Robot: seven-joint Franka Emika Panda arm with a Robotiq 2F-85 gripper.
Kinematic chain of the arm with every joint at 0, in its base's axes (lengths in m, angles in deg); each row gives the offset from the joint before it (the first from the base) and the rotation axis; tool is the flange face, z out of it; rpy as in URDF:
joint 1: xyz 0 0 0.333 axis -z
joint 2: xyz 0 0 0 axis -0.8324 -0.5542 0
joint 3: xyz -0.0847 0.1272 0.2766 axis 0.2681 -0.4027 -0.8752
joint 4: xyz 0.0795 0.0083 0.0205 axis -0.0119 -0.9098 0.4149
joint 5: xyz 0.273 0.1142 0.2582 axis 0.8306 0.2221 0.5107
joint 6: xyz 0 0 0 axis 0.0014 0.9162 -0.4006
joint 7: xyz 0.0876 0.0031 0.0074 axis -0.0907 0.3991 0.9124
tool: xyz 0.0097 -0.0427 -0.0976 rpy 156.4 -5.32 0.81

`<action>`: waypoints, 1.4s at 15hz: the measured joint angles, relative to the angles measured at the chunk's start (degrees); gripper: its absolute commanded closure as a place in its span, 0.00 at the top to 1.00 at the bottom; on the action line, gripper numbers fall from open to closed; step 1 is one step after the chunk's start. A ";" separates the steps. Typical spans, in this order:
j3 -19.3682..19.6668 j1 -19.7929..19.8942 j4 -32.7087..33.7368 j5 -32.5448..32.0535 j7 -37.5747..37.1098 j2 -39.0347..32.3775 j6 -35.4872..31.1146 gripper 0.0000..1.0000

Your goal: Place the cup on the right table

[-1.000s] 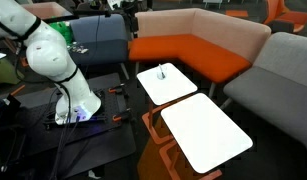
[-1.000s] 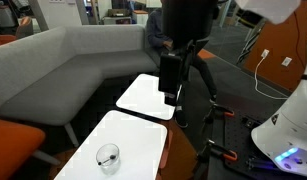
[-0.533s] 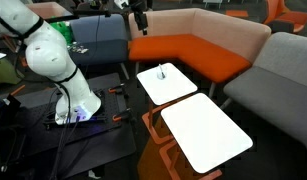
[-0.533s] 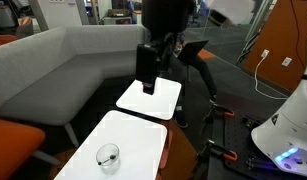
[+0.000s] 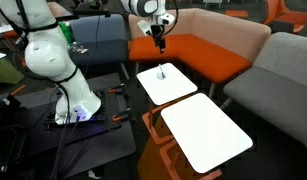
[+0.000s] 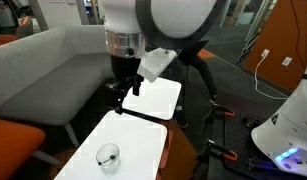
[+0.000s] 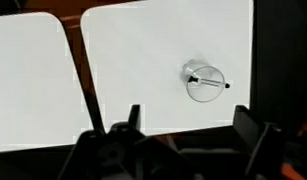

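Note:
The cup [image 5: 162, 72] is small, pale and upright. It stands on the smaller-looking white tabletop [image 5: 173, 88], the near tabletop [image 6: 133, 135] in an exterior view, where the cup [image 6: 108, 156] sits at its front. In the wrist view the cup [image 7: 204, 80] shows from above on its tabletop [image 7: 143, 70]. The right table [image 5: 205, 132] has an orange-brown frame and nothing on it; it also shows in the exterior view [image 6: 153, 100] and the wrist view [image 7: 28, 80]. My gripper [image 5: 160, 42] hangs open and empty above the cup's tabletop [image 6: 125, 90]; its fingers [image 7: 133, 118] stand wide apart.
An orange and beige sofa [image 5: 198, 45] runs behind the tables. A grey sofa [image 6: 53, 75] borders them. The robot base [image 5: 71, 95] stands on a dark platform with cables. The orange-brown table frames [image 5: 153, 135] sit below the tabletops.
My gripper has swung from farther back toward the two tables and come lower, now over the cup's tabletop. The cup and both tables have not moved.

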 measured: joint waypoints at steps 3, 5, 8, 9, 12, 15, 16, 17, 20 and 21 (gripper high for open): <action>0.97 -0.92 3.14 0.15 0.07 -7.76 -2.16 1.00; 1.89 -1.97 5.02 0.19 0.00 -12.16 -3.50 1.00; 2.95 -3.11 8.10 0.52 0.42 -18.30 -3.74 1.00; 2.91 -3.14 9.22 1.31 1.51 -20.32 -3.70 1.00; 2.74 -3.29 13.48 3.70 4.83 -26.06 -3.05 1.00; 2.71 -3.14 18.31 6.72 7.01 -30.67 -2.31 1.00; 2.70 -2.83 19.95 7.64 8.02 -32.11 -1.40 1.00; 2.70 -2.54 21.62 8.25 9.03 -33.51 0.02 1.00; 2.68 -1.98 26.77 9.64 10.39 -37.62 4.57 0.94; 2.68 -1.94 28.27 9.69 10.40 -38.80 5.81 0.77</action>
